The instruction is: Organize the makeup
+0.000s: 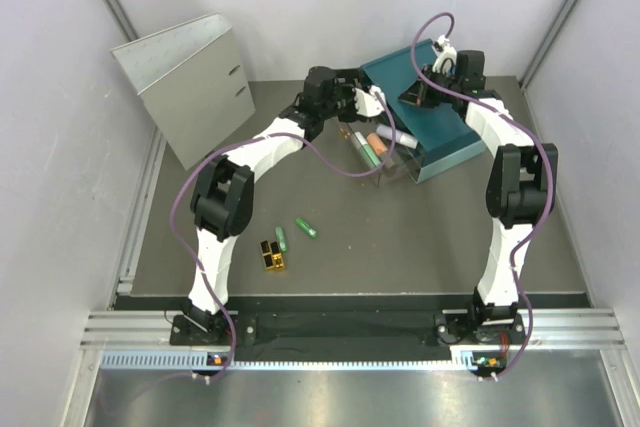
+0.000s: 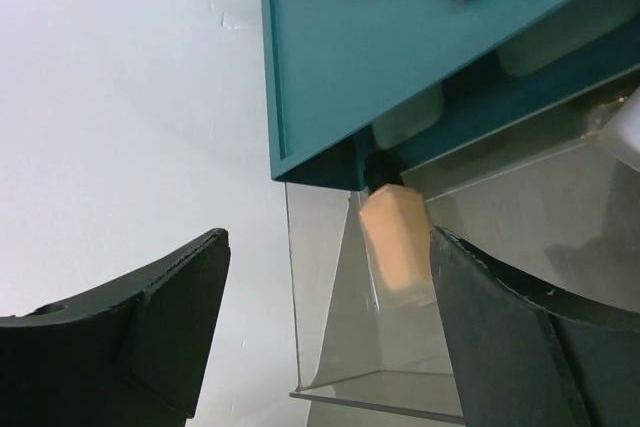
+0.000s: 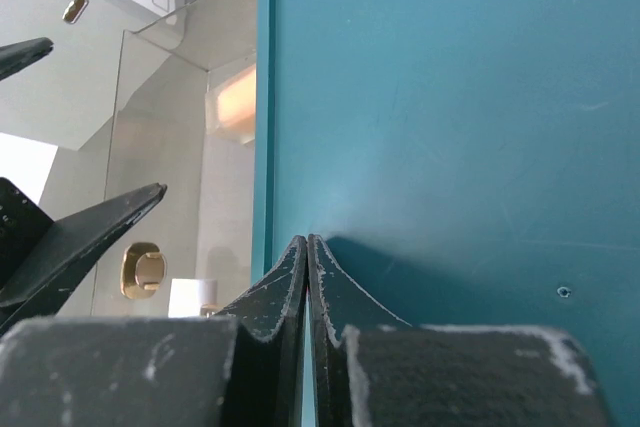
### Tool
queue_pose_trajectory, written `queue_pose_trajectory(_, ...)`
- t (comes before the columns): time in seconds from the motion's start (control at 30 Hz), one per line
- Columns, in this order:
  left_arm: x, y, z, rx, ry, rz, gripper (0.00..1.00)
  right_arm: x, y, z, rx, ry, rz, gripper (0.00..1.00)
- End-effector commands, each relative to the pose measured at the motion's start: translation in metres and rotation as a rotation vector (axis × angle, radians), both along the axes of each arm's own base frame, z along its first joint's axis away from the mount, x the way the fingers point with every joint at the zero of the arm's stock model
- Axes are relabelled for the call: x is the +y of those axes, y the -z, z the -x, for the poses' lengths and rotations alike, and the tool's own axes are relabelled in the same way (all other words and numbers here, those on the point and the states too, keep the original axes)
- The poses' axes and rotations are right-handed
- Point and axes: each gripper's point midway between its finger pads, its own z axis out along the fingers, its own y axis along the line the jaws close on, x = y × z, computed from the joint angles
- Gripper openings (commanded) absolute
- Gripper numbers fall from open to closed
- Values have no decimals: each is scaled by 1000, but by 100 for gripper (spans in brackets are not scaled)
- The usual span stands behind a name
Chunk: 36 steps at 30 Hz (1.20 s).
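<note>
Two slim green tubes (image 1: 307,228) and a gold-and-black block (image 1: 272,255) were seen at seven o'clock of the clear plastic box (image 1: 392,175), where the peach-orange tube (image 2: 397,247), just beside a finger of the wide-open left gripper (image 2: 328,247), could be dragged out on withdrawal; the empty right gripper (image 3: 308,247) was shut against the teal drawer box (image 3: 450,97).

Peach tube (image 2: 398,247) (teal drawer box (image 2: 400,37))

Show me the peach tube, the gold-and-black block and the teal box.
peach tube (image 2: 398,247), left wrist view, middle of its body.
gold-and-black block (image 1: 272,255), top external view, its centre.
teal box (image 3: 450,127), right wrist view, its flat teal face.
</note>
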Motion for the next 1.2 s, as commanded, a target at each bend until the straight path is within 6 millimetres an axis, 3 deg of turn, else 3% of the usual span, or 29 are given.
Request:
queue_pose_trajectory(0.0, -2, -52, -6, -98, -16, 105, 86, -36, 151, 62, 488, 84, 174, 0)
queue_pose_trajectory(0.2, 27, -118, -7, -97, -131, 338, 86, -35, 152, 62, 491, 82, 176, 0)
queue_pose_trajectory(0.27, 33, -119, -2, -20, -136, 407, 82, -36, 152, 61, 491, 86, 176, 0)
queue_pose_trajectory(0.3, 42, -129, 2, -10, -144, 441, 82, -36, 152, 61, 492, 85, 175, 0)
queue_pose_trajectory(0.37, 46, -122, 10, 60, -139, 494, 82, -36, 152, 61, 492, 85, 175, 0)
queue_pose_trajectory(0.4, 52, -132, 17, 59, -132, 522, 82, -35, 154, 61, 496, 84, 173, 0)
queue_pose_trajectory(0.43, 54, -115, 22, 103, -132, 522, 82, -35, 153, 60, 495, 84, 173, 0)
queue_pose_trajectory(0.5, 61, -120, 33, 140, -113, 584, 83, -35, 153, 60, 493, 85, 173, 0)
queue_pose_trajectory(0.53, 63, -103, 37, 186, -121, 587, 83, -35, 154, 60, 496, 83, 172, 0)
queue_pose_trajectory(0.6, 68, -100, 46, 244, -105, 623, 83, -36, 155, 61, 500, 83, 173, 0)
queue_pose_trajectory(0.83, 86, -47, 72, 448, -127, 596, 85, -35, 155, 61, 500, 80, 171, 0)
queue_pose_trajectory(0.9, 93, -43, 77, 461, -137, 592, 86, -35, 154, 61, 500, 81, 170, 0)
queue_pose_trajectory(1.17, 91, 15, 112, 575, -32, 513, 84, -34, 155, 63, 504, 77, 167, 0)
